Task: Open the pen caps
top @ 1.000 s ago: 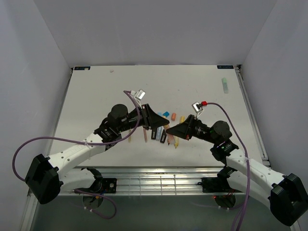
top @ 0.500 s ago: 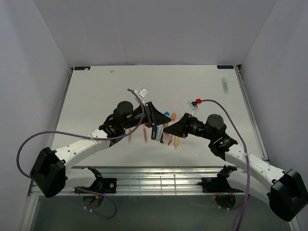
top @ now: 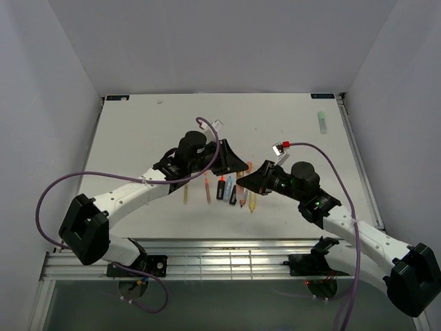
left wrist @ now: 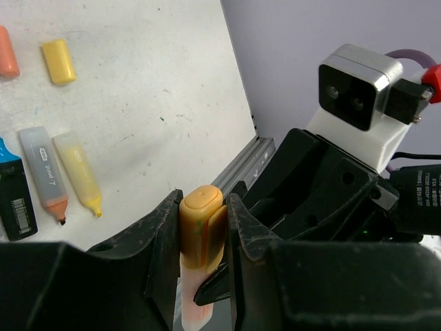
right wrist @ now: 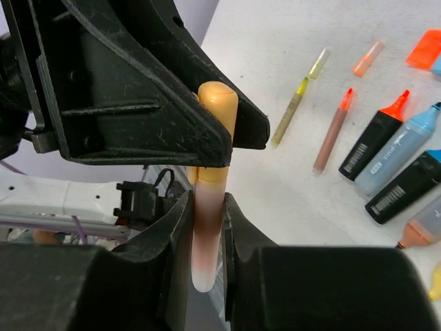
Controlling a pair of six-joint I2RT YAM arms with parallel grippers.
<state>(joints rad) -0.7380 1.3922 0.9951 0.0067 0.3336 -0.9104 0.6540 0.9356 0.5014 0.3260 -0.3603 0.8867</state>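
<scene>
A pastel peach pen is held in the air between my two grippers, above the row of pens. My left gripper (left wrist: 202, 224) is shut on its orange-yellow pen cap (left wrist: 201, 231), which still sits on the pen. My right gripper (right wrist: 205, 231) is shut on the pale pen body (right wrist: 207, 238), with the cap (right wrist: 217, 124) showing above it between the left fingers (right wrist: 138, 89). In the top view the grippers meet tip to tip (top: 239, 174). A loose yellow cap (left wrist: 58, 61) and a loose orange cap (left wrist: 7, 61) lie on the table.
Several uncapped highlighters (top: 227, 190) lie in a row under the grippers, with two thin sticks (top: 186, 194) to their left. They also show in the right wrist view (right wrist: 400, 155). A green item (top: 321, 122) lies far right. The table's front rail (top: 220, 255) is close.
The left wrist has swung right and further from its base, and the right gripper has come down slightly. The two grippers now meet a little further back over the pens.
</scene>
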